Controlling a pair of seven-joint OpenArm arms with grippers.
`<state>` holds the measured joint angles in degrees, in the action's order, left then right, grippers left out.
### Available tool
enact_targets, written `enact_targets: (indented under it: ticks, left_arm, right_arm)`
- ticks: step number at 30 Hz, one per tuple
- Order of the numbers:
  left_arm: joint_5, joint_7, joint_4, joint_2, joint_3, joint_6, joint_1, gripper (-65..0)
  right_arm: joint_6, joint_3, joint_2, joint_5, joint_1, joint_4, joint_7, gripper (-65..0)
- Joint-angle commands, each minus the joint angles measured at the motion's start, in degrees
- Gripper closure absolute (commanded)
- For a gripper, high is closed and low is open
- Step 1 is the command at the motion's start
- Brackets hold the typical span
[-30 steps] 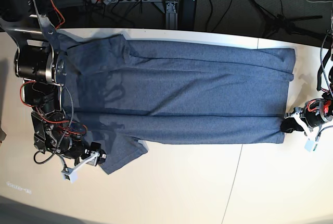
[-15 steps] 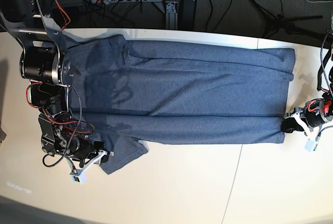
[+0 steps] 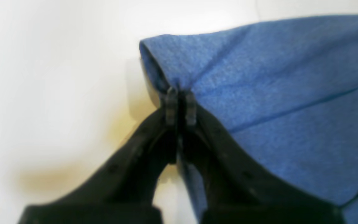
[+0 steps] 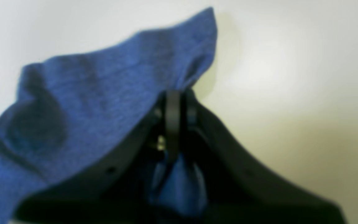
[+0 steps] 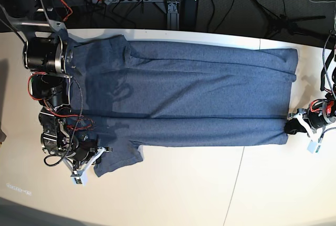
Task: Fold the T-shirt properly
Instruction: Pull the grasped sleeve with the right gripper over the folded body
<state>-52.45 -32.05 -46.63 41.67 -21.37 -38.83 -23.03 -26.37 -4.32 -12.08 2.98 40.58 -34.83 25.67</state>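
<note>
So the right gripper (image 4: pixel 179 102) has just snapped closed on the sleeve edge of the T-shirt (image 5: pixel 184 94); a second ago it was hanging open just beside that sleeve, and now the cloth bunches up between its jaws. The left gripper (image 3: pixel 180 105) hasn't budged; it's still pinched tight on the hem corner at the far end of the shirt. The shirt itself lies spread flat along the table (image 5: pixel 210 194), plain side up. My read: the sleeve edge and the hem corner are now held, so the fold across the shirt can start.
</note>
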Motion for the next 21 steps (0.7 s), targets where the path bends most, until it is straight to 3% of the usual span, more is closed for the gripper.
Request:
enact_targets:
  ticks: [1,10,21]
  left_arm:
    - [0.7,1.8,-0.7,1.2,0.5,-1.2,-1.6,0.0]
    - [9.0,5.2,-0.7,1.0,0.5,-1.2,-1.6,0.0]
    - [12.7,7.0,-0.7,0.9,0.4,-1.2,-1.6,0.0]
  right_arm:
    - [-6.1,0.8,-1.3,1.0,0.8,-3.3,-1.3,0.0]
    - [-5.8,16.3,-11.2,3.0,-14.5,-28.6,-6.5,0.0]
    - [-5.7,16.7,-20.4,0.6,-26.7,-50.2,-8.0,0.0]
